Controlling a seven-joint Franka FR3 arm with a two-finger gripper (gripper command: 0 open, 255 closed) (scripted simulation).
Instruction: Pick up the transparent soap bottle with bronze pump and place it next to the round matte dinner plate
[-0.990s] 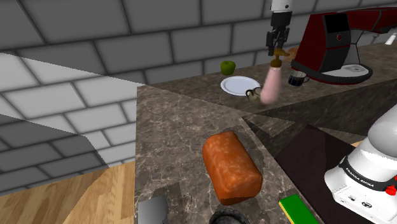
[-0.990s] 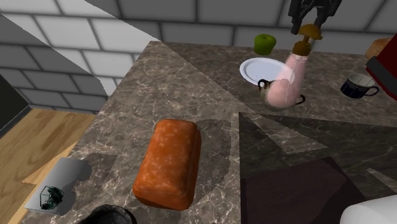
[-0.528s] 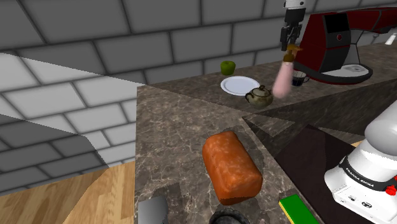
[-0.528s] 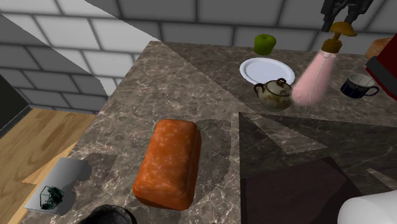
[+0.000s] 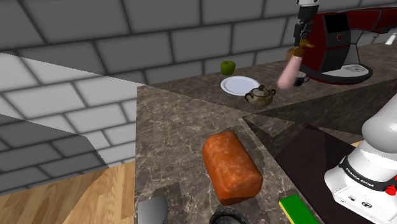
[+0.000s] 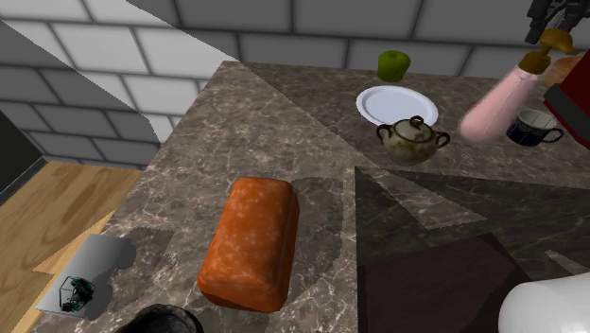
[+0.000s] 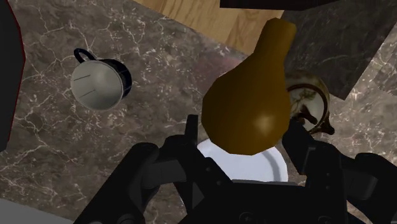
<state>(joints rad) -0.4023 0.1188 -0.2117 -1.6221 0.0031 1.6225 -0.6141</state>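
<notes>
The marbled bench carries an orange-brown loaf, lying flat, close to a dark round object. A lidded two-handled pot stands upright. A green apple sits near the brick wall. A red coffee machine stands further along, with a dark cup just beside it.

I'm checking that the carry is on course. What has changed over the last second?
The gripper, shut on the pink soap bottle at its pump, carried it, hanging tilted, toward the shoulder view's right and upward, nearer the red coffee machine. The white plate, teapot, apple, mug and loaf stayed put.
</notes>
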